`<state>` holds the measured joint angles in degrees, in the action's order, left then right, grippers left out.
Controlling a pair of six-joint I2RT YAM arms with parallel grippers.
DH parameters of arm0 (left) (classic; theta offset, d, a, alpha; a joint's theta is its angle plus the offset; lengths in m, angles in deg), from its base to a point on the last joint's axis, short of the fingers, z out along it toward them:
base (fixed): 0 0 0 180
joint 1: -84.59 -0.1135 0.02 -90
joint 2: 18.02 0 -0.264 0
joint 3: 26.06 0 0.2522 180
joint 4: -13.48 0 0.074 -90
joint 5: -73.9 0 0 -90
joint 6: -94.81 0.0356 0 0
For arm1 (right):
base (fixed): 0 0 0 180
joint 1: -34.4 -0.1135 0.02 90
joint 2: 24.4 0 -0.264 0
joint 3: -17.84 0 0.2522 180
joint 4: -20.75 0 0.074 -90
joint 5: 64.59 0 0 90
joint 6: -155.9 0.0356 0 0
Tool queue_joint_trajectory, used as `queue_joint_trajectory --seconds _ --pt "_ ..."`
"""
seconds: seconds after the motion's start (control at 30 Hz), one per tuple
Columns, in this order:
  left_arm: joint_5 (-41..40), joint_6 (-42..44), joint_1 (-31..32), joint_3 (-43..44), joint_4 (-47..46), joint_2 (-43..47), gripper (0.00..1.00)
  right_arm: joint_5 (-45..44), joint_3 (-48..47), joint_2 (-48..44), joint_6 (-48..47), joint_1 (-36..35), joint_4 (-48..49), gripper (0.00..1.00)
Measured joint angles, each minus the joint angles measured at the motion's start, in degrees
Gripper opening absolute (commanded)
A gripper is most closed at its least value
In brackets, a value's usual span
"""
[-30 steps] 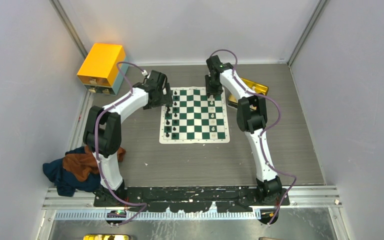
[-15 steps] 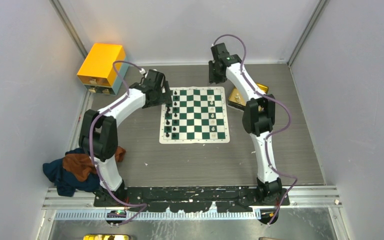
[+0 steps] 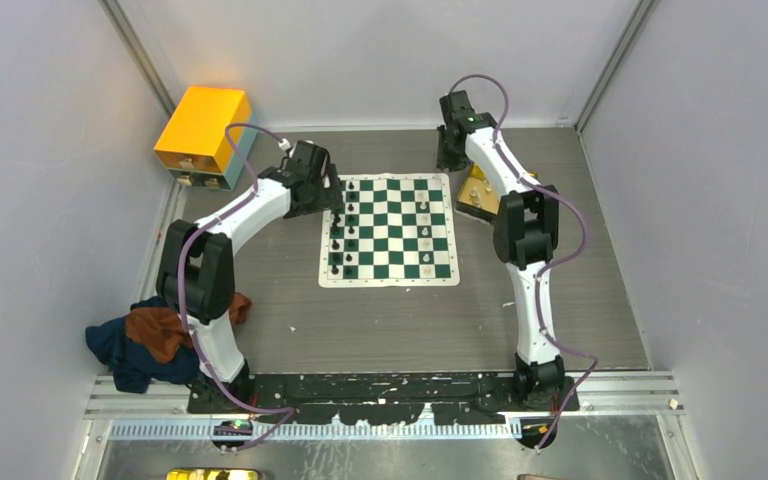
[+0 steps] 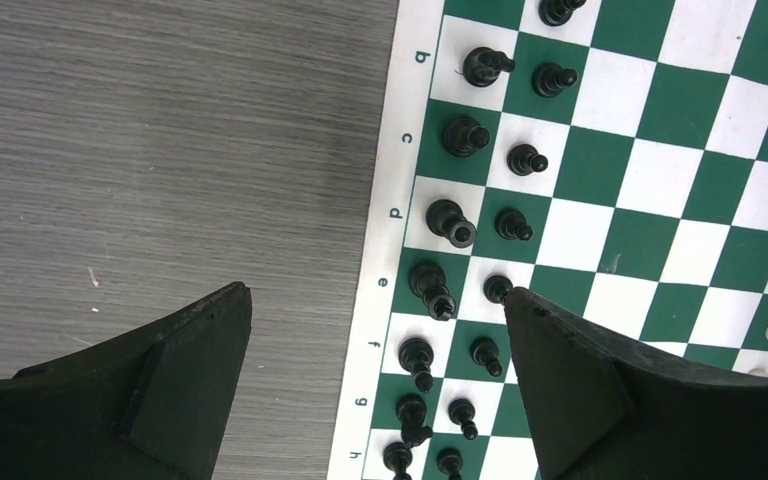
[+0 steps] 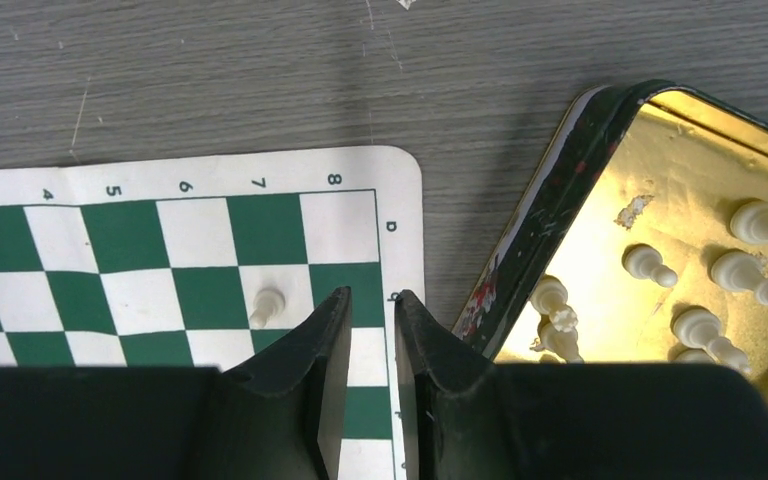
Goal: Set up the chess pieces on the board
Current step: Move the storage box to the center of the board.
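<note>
The board (image 3: 388, 230) lies flat in the middle of the table (image 3: 380, 320), its far right corner close to an open tin (image 5: 560, 200) with a gold inside. Black pieces (image 4: 450, 135) stand upright in two columns along the board's left edge, one to a square. The rows nearest my wrist camera are cut off at the bottom of the picture, and one piece is half hidden behind my finger. From overhead they are too small to tell apart by type.

Several white pieces (image 3: 425, 232) stand on neighbouring squares down a column near the board's right side. One white pawn (image 5: 265, 305) shows on a white square just left of my right hand's fingers. More cream chessmen (image 5: 750, 275) stand upright in the tin, which runs out of the picture at the right. The hand's dark body hides whether its rim touches the board.

My left hand (image 4: 377, 292) hangs spread wide over the board's left border, gripping nothing, with one finger above bare table and the other above the second column. My right hand (image 5: 372, 295) hovers over the far right corner, its fingers drawn nearly together with a slim empty gap between them.

An orange-yellow box (image 3: 203, 120) sits in the far left corner. Crumpled cloth (image 3: 150, 340) lies by my left base.
</note>
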<state>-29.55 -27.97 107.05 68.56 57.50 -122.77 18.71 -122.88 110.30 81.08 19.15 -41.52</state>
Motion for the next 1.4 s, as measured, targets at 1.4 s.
queue_joint_trajectory --seconds 1.4 --pt "1.0 0.0 0.0 -0.4 0.0 0.0 0.98 -4.5 2.8 5.9 0.2 6.1 2.2 0.30"
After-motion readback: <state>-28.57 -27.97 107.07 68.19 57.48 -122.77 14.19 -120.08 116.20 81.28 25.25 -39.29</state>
